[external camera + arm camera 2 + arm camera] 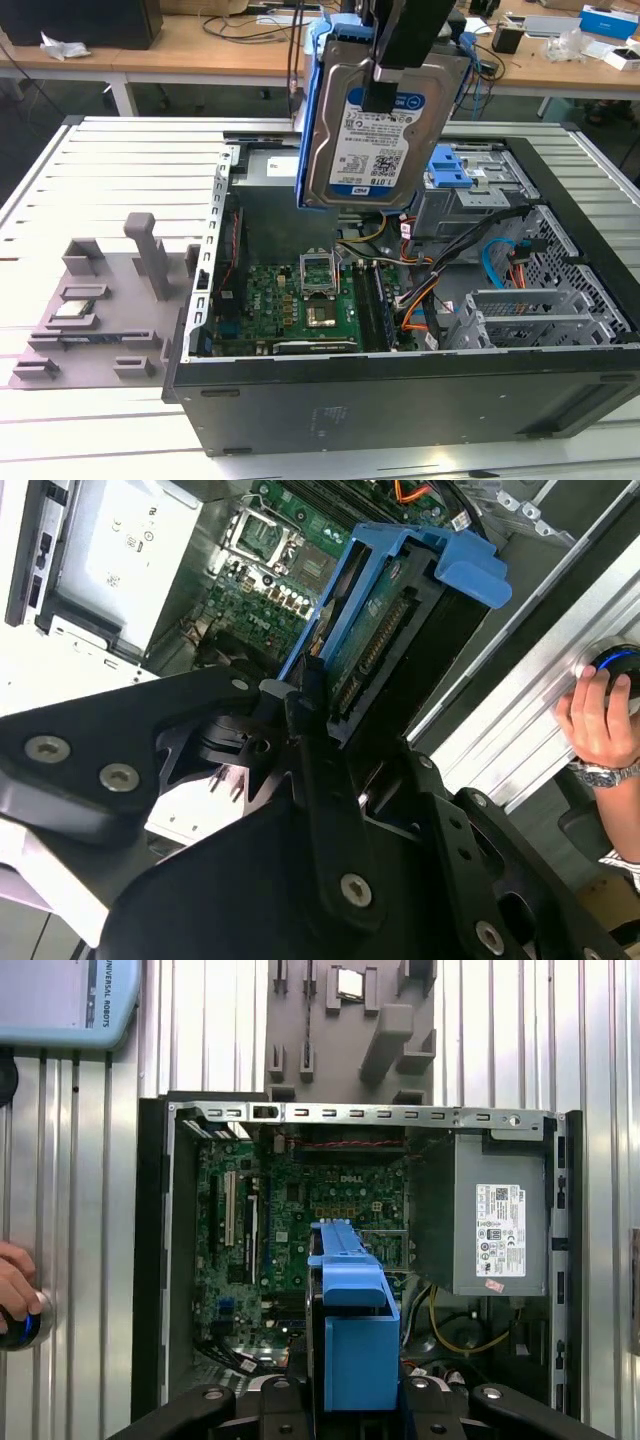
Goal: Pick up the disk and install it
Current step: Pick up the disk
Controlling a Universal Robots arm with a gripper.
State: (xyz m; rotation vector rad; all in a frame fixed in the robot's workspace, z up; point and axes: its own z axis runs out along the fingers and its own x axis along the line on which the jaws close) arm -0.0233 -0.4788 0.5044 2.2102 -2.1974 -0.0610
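The disk (372,135), a silver hard drive with a blue-and-white label and blue side rails, hangs upright in the air above the open computer case (400,390). My gripper (384,82) is shut on its upper edge. In the second wrist view the disk (392,620) points down toward the motherboard, held between the black fingers (312,712). Seen edge-on in the first wrist view, the disk (355,1325) shows its blue rail over the inside of the case. The grey drive cage (462,175) with its blue latch sits at the case's far side, just to the exterior view's right of the disk.
Inside the case lie the green motherboard (300,300), orange and blue cables (500,265) and the power supply (495,1220). A grey fixture (100,310) holding a small processor chip (75,308) lies on the slatted table at the exterior view's left. A person's hand (598,712) rests on a knob beside the case.
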